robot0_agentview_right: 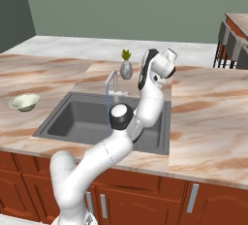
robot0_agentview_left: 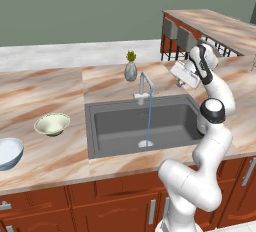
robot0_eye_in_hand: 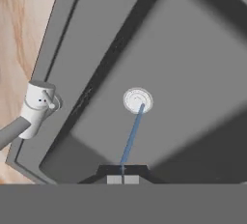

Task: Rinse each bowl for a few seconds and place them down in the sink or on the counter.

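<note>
2 bowls on counter (robot0_agentview_left: 60, 161) left of sink (robot0_agentview_left: 100, 136): cream bowl (robot0_agentview_left: 52, 124), blue bowl (robot0_agentview_left: 9, 152). 1 faucet (robot0_agentview_left: 145, 87) running. Gripper (robot0_eye_in_hand: 122, 179) clenched, prob. empty.

Two bowls (robot0_agentview_left: 52, 124) (robot0_agentview_left: 7, 152) upright on counter (robot0_agentview_left: 45, 91), sink (robot0_agentview_left: 145, 123) running

A dark grey sink (robot0_agentview_left: 95, 126) sits in the marble counter (robot0_agentview_left: 45, 88). A thin blue stream of water (robot0_agentview_left: 149, 118) falls from the faucet (robot0_agentview_left: 145, 87) to the drain (robot0_agentview_left: 145, 144). Behind the faucet stands a small grey vase (robot0_agentview_left: 130, 70) with a plant. Left of the sink lies a cream-green bowl (robot0_agentview_left: 52, 124), and a larger blue-white bowl (robot0_agentview_left: 10, 152) sits at the left edge. The arm (robot0_agentview_left: 210, 126) rises at the right, its hand above the sink's right rear corner.
</note>
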You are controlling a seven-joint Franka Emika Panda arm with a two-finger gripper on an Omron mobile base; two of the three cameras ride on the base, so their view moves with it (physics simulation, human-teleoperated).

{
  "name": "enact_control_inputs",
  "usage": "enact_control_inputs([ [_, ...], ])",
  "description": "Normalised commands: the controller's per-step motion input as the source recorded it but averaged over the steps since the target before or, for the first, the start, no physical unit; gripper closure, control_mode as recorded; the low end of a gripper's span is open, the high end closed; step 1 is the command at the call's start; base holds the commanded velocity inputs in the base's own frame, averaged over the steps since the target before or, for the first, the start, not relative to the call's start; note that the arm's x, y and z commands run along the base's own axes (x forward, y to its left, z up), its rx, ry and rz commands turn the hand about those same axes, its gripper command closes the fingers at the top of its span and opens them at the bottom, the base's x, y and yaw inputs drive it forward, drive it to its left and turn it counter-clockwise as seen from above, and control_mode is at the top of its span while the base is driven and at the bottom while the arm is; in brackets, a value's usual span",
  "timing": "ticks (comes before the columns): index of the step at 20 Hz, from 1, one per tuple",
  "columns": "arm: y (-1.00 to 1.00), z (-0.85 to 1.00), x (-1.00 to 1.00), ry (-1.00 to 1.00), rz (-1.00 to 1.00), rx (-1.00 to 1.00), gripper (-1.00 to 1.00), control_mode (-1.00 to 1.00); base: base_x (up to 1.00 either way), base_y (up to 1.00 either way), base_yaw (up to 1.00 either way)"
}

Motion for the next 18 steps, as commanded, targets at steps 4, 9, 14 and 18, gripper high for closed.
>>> enact_control_inputs([
  [4,-0.17,0.76,-0.66,0.05,-0.04,0.06,-1.00,-1.00,0.00,0.00,0.00],
  [9,0.00,0.73,-0.59,0.06,-0.04,0.03,-1.00,-1.00,0.00,0.00,0.00],
  [14,0.34,0.46,-0.66,0.05,-0.03,0.00,-1.00,-1.00,0.00,0.00,0.00],
  [18,0.72,0.11,-0.86,0.01,-0.03,0.00,-1.00,-1.00,0.00,0.00,0.00],
])
